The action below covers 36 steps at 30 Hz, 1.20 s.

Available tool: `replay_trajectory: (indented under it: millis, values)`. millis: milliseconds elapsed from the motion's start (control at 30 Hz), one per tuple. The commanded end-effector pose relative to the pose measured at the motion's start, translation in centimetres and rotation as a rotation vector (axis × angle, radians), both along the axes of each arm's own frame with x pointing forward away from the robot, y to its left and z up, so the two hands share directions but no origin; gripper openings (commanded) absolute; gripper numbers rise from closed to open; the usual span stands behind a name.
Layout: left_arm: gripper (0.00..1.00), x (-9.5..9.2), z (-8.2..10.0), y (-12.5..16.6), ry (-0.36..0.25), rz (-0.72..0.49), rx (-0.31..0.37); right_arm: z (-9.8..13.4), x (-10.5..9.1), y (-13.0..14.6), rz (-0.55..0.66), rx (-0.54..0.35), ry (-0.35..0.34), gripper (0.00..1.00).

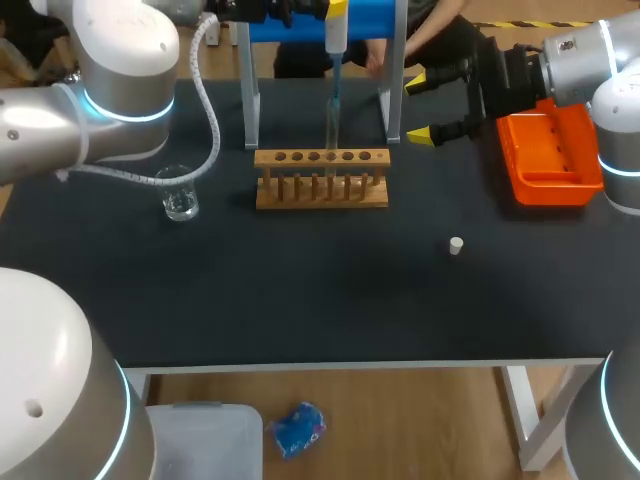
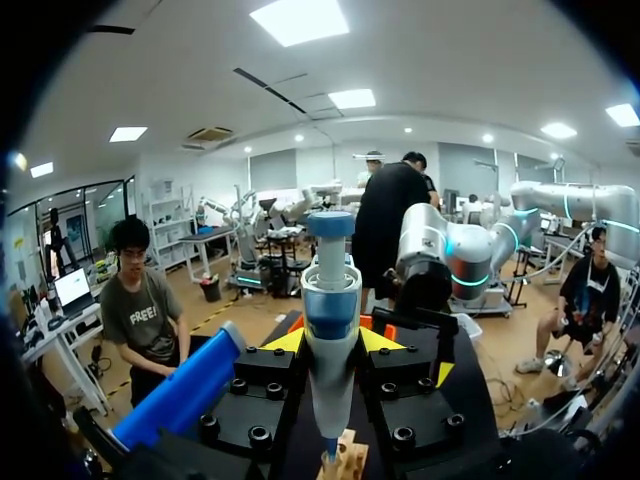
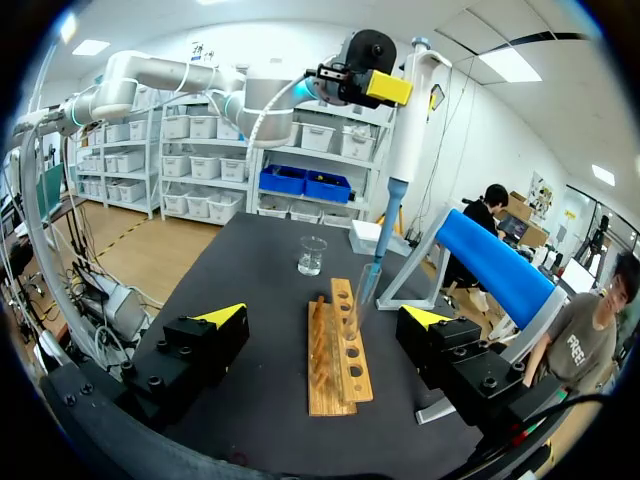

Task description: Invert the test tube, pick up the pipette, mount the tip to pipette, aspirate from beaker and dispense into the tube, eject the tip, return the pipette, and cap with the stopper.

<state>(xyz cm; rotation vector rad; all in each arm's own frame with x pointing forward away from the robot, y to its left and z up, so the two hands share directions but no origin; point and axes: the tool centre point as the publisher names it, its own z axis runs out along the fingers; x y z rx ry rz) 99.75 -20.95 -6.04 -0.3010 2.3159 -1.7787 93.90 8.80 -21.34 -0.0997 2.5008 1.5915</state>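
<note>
Left end effector (image 2: 332, 342): at the top middle of the head view, clamped on the pipette (image 1: 335, 55), with one yellow tip pressing on each side of the pipette's body in the left wrist view.
Pipette: it hangs upright from the left end effector, in front of the blue stand (image 1: 300, 22). Its thin lower end points straight down at the mouth of the test tube (image 3: 352, 308). I cannot tell whether it goes inside.
Test tube: it stands upright in a hole of the wooden rack (image 1: 320, 180), directly under the left end effector and the pipette.
Rack: in the upper middle of the head view, on the dark counter (image 1: 300, 300), just in front of the stand's legs.
Right end effector (image 1: 420, 108): in the upper right of the head view, with its fingers wide apart and nothing between them. It is near the rack's right end but not touching it. In the right wrist view the rack and the tube lie ahead of it, between the lines of its two fingers.
Beaker (image 1: 180, 203): at the left of the head view, on the counter and well apart from the rack. From the right end effector it lies beyond the rack.
Stopper (image 1: 456, 245): a small white piece alone on the counter, right of centre in the head view. It is well apart from both end effectors.
Orange tray (image 1: 548, 160): at the right edge of the head view, just beside the right arm's wrist.
</note>
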Motion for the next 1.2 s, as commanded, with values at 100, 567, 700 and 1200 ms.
replay_trajectory:
  millis: [100, 567, 700, 1200]
  values:
    - [0.00, 0.0, -0.3, 0.1, 0.002, 0.006, -0.004, 0.0, 0.0, -0.1, 0.000, -0.001, 0.000, 1.00]
    - [0.00, 0.0, -1.0, 0.1, 0.009, 0.009, -0.004, 0.0, 0.0, -0.1, 0.000, -0.001, 0.000, 1.00]
    - [0.00, 0.0, -1.2, 0.1, 0.011, 0.009, -0.005, 0.0, 0.0, -0.1, 0.000, -0.001, 0.000, 1.00]
    - [0.00, 0.1, -1.8, -0.1, 0.009, 0.014, -0.001, 0.0, 0.0, -0.1, 0.000, -0.001, 0.000, 1.00]
